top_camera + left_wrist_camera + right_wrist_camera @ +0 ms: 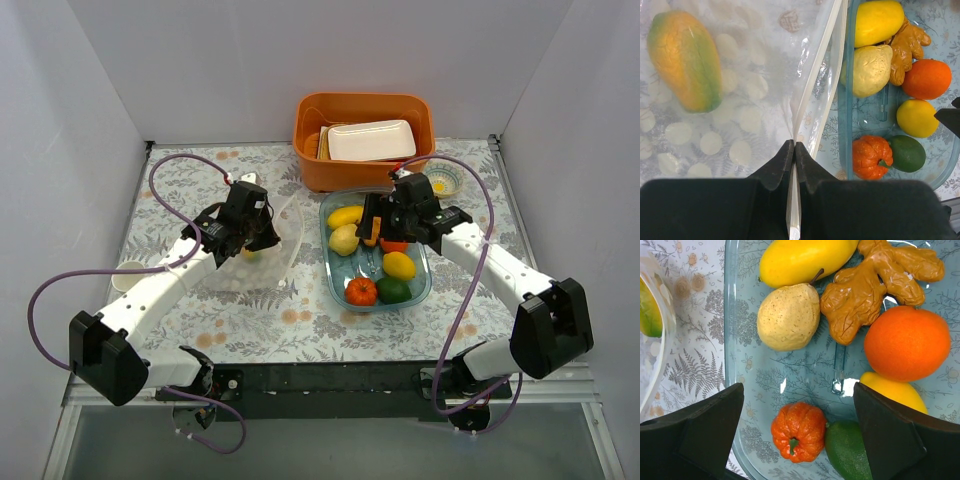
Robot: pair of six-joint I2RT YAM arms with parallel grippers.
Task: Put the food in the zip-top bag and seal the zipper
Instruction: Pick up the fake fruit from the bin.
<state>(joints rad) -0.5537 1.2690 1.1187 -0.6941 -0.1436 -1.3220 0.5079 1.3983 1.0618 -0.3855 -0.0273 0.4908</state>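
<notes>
The clear zip-top bag (262,262) lies left of the blue dish (425,290). My left gripper (794,146) is shut on the bag's mouth edge, pinching the whitish zipper (812,85). One yellow-green fruit (684,60) lies inside the bag. My right gripper (799,405) is open and empty above the dish. Below it are an orange pumpkin (799,431), a green lime (846,450), a lemon (895,392), an orange (906,342), a brown ginger root (867,290), a pale pear (788,316) and a yellow mango (802,259).
An orange bin (364,140) holding a white tray (372,140) stands at the back. A small bowl (444,180) sits right of it. A white cup (130,275) stands by the left arm. White walls close in both sides.
</notes>
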